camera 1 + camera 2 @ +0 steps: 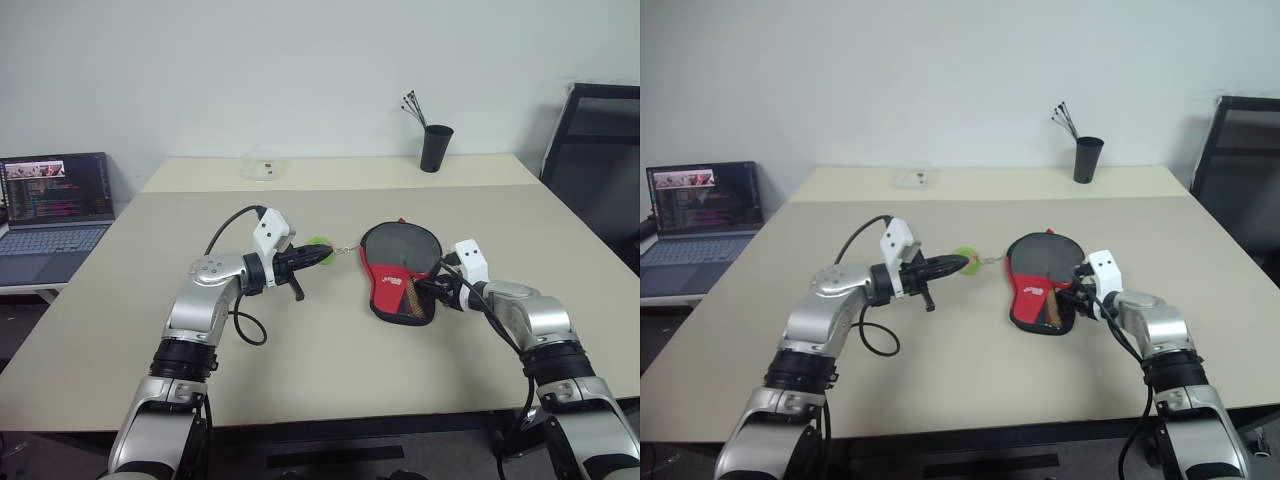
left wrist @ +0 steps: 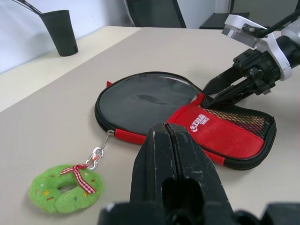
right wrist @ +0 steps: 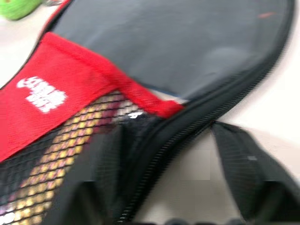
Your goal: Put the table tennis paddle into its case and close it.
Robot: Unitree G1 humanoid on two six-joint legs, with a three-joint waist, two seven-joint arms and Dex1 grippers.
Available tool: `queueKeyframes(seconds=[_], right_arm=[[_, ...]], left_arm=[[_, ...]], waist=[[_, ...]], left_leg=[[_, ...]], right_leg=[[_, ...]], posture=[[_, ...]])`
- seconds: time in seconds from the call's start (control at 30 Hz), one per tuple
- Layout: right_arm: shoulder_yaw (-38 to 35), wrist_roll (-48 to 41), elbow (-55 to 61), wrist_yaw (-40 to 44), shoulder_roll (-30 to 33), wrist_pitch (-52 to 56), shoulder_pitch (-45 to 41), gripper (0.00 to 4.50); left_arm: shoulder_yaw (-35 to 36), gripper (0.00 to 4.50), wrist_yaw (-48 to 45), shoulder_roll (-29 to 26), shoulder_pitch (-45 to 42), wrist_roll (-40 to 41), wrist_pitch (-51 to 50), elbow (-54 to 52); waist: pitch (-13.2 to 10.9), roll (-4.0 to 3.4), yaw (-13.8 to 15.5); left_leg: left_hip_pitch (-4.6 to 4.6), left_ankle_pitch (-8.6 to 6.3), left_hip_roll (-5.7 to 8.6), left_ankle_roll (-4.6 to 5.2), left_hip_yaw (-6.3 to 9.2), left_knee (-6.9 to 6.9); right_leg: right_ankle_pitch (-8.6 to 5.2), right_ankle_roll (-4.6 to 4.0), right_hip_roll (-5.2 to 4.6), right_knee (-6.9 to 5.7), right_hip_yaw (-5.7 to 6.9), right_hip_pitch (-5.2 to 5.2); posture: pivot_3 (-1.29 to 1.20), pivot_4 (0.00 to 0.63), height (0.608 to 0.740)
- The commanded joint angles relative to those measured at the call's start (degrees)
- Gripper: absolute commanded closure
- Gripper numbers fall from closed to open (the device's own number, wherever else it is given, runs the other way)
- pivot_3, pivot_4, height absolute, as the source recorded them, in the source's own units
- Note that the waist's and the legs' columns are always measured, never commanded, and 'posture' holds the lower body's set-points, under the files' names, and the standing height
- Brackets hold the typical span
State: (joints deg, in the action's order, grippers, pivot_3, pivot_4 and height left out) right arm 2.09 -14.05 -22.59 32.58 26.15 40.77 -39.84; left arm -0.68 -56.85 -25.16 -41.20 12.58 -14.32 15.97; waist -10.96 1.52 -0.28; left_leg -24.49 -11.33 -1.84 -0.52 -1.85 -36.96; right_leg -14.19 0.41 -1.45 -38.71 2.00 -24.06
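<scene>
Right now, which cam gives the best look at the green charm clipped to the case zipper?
Left wrist view: the green charm shows whole, with its red bow and metal clip to the case. The eye views show it as a small green patch by the left end effector. The right wrist view catches just a green corner.

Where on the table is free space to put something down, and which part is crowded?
The table is bare along its near edge between the two arms, and on its far stretch between the black cup and the clear box. The middle is crowded: the case, the green charm, the left gripper and the right gripper.
</scene>
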Motion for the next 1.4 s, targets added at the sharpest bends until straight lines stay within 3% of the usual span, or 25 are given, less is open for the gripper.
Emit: queueKeyframes(seconds=[0.03, 0.2, 0.23, 0.43, 0.73, 1.03, 1.4], right_arm=[[2.32, 1.77, -0.66, 0.39, -1.04, 1.55, 0.91, 2.98], [2.59, 2.15, -0.75, 0.32, -3.21, 1.83, -0.17, 4.39], [2.45, 2.17, -0.59, 0.41, -3.69, 1.9, -0.56, 4.46], [2.56, 1.09, 1.71, 1.94, -6.22, 3.71, -3.15, 4.46], [4.58, -0.56, 8.19, 2.82, -11.14, 9.28, -4.0, 4.46], [5.53, -3.4, 24.54, 0.64, -12.22, 19.72, 3.81, 4.46], [-0.19, -8.29, 46.23, -6.32, -12.38, 35.22, 16.24, 4.46]], left_arm=[[0.42, 4.5, 0.22, -1.26, -0.16, 0.53, 0.92, -2.57], [1.34, 4.5, -2.13, -4.45, 3.46, 2.32, -1.04, -5.64], [1.73, 4.5, -3.16, -5.77, 4.85, 3.08, -1.8, -6.7], [3.63, 4.5, -6.94, -13.3, 12.85, 6.31, -5.49, -12.37], [4.19, 4.5, -8.9, -17.26, 20.37, 9.73, -8.61, -20.99], [3.81, 4.5, -9.8, -18.65, 24.12, 11.86, -10.46, -26.1], [3.8, 4.5, -11.33, -20.5, 25.07, 13.14, -10.1, -26.74]], waist=[[0.03, 0.04, -0.01], [0.14, 0.11, -0.69], [0.14, 0.11, -0.91], [0.13, 0.11, -1.7], [0.13, 0.11, -2.3], [0.13, 0.12, -1.66], [0.14, 0.12, -1.4]], left_leg=[[0.02, 0.0, 0.0, 0.0, 0.0, 0.0], [0.17, 0.0, -0.04, 0.0, -0.05, 0.01], [0.18, 0.0, -0.06, 0.0, -0.05, 0.02], [0.23, -0.01, -0.68, -0.01, -0.13, 0.08], [0.55, -0.02, -0.89, -0.02, -0.44, 0.37], [0.59, -0.05, -0.82, -0.07, -0.61, 0.68], [0.62, -0.09, -0.83, -0.15, -0.73, 0.78]], right_leg=[[0.0, 0.0, 0.0, -0.01, 0.0, 0.0], [0.0, 0.0, 0.0, -0.1, -0.08, 0.03], [-0.01, -0.02, 0.0, -0.12, -0.09, 0.03], [-0.03, -0.06, 0.19, -0.14, -0.14, -0.01], [-0.09, -0.21, 0.3, -0.2, -0.63, -0.08], [-0.17, -0.32, 0.32, -0.08, -0.75, -0.17], [-0.18, -0.33, 0.31, 0.05, -0.84, -0.19]], posture=[[0.0, 0.15, 0.74], [0.0, 0.15, 0.74], [0.0, 0.15, 0.74], [0.0, 0.15, 0.74], [0.0, 0.15, 0.74], [0.0, 0.15, 0.74], [0.0, 0.15, 0.74]])
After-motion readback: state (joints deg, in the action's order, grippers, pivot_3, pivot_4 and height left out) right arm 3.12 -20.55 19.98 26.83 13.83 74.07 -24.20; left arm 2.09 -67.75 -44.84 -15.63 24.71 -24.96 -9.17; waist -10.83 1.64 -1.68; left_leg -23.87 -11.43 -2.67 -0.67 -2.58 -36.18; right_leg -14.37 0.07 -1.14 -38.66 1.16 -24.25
